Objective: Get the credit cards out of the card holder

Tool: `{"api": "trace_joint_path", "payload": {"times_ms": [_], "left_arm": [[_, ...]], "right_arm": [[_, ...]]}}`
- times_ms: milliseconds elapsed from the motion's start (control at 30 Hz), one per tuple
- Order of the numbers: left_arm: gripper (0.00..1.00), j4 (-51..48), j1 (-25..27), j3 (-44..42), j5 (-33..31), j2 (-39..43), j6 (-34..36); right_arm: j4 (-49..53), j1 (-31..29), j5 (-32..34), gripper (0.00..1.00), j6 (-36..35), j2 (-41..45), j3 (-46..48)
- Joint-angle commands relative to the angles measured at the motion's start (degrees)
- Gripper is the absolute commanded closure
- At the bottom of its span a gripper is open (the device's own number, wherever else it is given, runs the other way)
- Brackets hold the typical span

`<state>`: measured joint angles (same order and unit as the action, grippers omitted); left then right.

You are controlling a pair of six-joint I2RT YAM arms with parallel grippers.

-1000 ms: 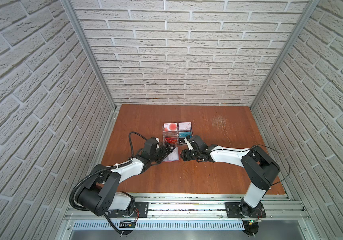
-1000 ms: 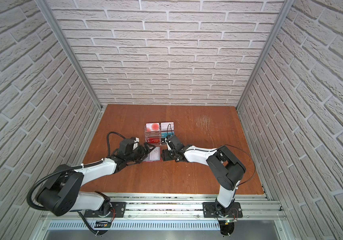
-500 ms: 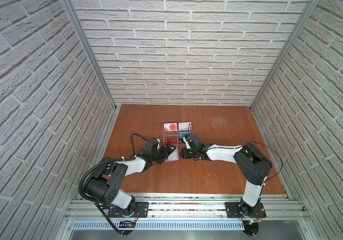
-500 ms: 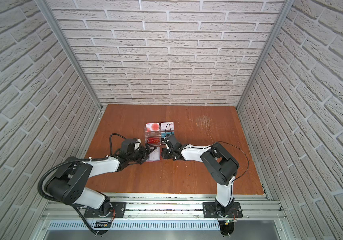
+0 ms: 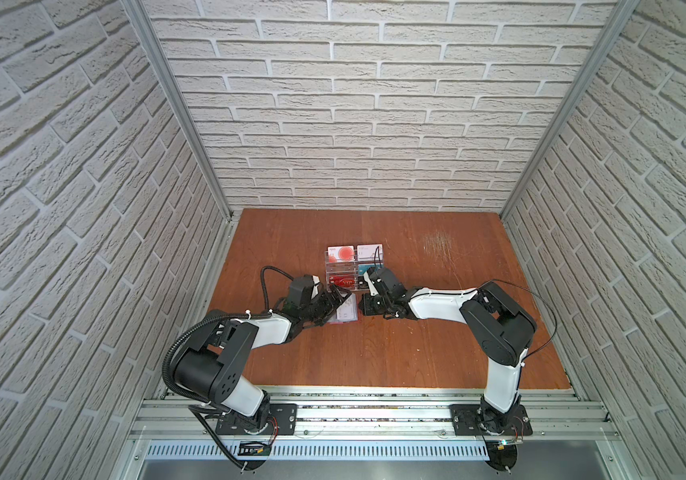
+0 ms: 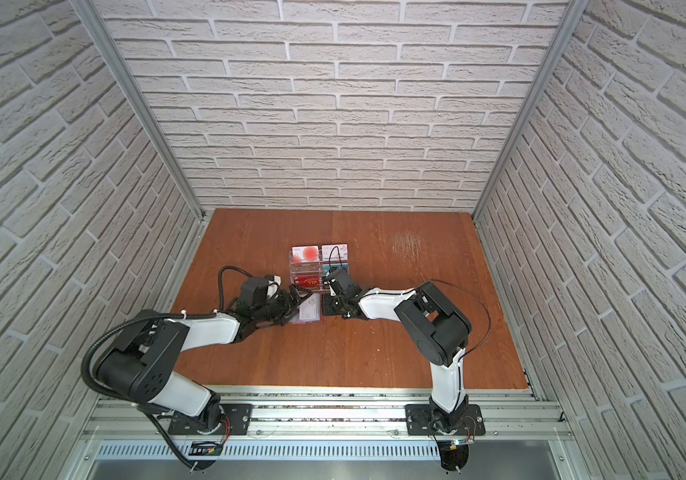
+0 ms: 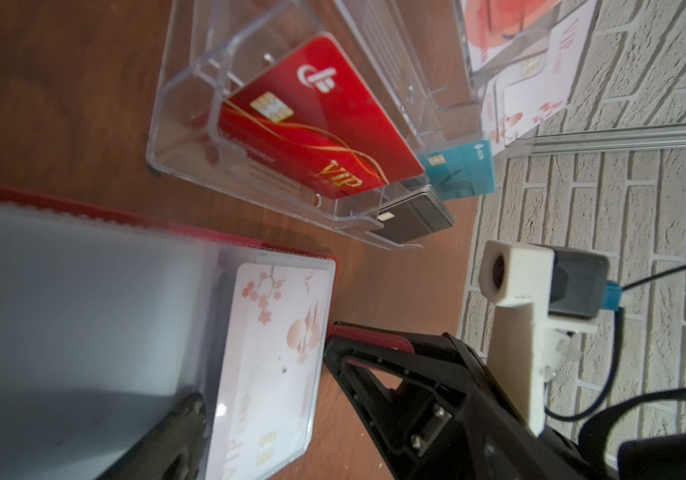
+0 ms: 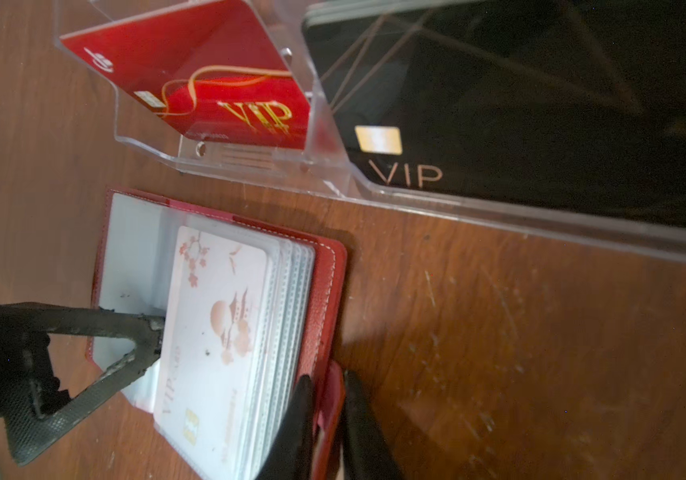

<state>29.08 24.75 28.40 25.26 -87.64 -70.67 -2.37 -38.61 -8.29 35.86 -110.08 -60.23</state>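
R pincer [image 8: 326, 419] clamps card holder [image 8: 326, 282].

Two arms are being shown, clad in white shells with black joint housings. A thick black ribbed hose [image 5: 208, 319], tied with white zip ties, is being carried along the left arm [image 5: 268, 330]; a thin black cable [image 5: 554, 326] along the right arm [image 5: 441, 307]. Black triangular open-framed fingers [image 7: 424, 351] with small screws are being shown on the right gripper [image 8: 324, 395], beside a white-and-grey wrist camera [image 7: 516, 278].
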Motion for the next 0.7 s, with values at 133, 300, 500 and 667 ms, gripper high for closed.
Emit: {"api": "trace_joint_path", "payload": {"times_ms": [133,300,500,667], "left_arm": [[0.05,9.2,-0.7,-2.3,1.7,-0.4,1.1],[0.06,12.7,-0.7,-3.3,1.8,-1.2,1.5],[0.1,18.9,-0.7,-4.4,2.1,-3.0,0.9],[0.12,21.4,-0.5,-4.9,2.0,-3.7,1.1]], "right_arm": [[-0.7,-0.2,-1.5,0.9,1.2,-2.1,-0.5],[-1.3,-0.1,-2.2,0.93,1.7,-2.5,-0.5],[-2.6,-0.2,-3.6,0.94,2.3,-2.9,-0.4],[-3.4,-0.2,-4.4,0.94,2.4,-2.9,-0.5]]}}
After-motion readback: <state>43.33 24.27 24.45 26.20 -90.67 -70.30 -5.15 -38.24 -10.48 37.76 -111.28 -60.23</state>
